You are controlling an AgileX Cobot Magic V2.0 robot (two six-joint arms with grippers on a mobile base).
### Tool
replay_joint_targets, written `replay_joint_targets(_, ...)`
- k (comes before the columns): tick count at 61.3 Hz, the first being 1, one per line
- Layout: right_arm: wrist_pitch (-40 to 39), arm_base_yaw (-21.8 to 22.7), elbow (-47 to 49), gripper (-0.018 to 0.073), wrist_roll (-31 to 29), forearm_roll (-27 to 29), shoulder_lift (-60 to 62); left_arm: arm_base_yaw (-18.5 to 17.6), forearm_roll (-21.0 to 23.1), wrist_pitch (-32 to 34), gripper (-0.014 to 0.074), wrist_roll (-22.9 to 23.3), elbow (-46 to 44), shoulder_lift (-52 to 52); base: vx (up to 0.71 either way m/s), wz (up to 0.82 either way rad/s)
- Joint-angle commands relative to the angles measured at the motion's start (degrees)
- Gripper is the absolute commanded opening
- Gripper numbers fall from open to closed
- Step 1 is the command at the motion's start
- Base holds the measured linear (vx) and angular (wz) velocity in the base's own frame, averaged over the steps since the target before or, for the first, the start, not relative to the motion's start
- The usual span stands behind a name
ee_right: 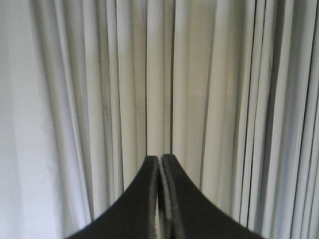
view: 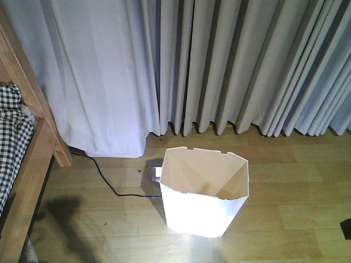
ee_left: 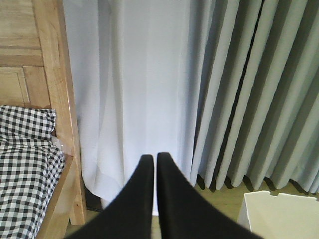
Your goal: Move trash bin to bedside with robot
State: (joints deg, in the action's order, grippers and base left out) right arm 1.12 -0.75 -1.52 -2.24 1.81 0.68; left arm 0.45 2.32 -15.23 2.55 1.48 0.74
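The white trash bin (view: 200, 213) stands upright on the wooden floor, its angular rim open and its cream inside empty. One corner of the trash bin (ee_left: 279, 214) shows at the lower right of the left wrist view. The bed's wooden side rail (view: 33, 164) and black-and-white check bedding (view: 11, 131) lie at the far left, well apart from the bin. My left gripper (ee_left: 152, 157) is shut on nothing and points at the curtain beside the bedpost (ee_left: 55, 74). My right gripper (ee_right: 160, 158) is shut, holds nothing, and faces only curtain folds.
Grey-white curtains (view: 219, 66) hang along the whole back wall. A black power cord (view: 104, 181) runs over the floor from the bedpost to a small white plug (view: 157, 172) behind the bin. A dark object (view: 346, 227) sits at the right edge.
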Motion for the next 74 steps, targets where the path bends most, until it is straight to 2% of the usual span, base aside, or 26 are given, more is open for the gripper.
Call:
replay_joint_targets(1,-4.0,0.0,-0.5,-0.0009,1.0,-1.8,0.7,0.0,0.3,4.0,-0.0006,0.3,1.1,0.8,0.00,0.00)
replay_joint_targets(74,-4.1,0.0,-0.5,-0.0009,1.5,-2.8,0.7,0.0,0.3,4.0,-0.0006,0.3,1.1,0.8,0.00,0.00)
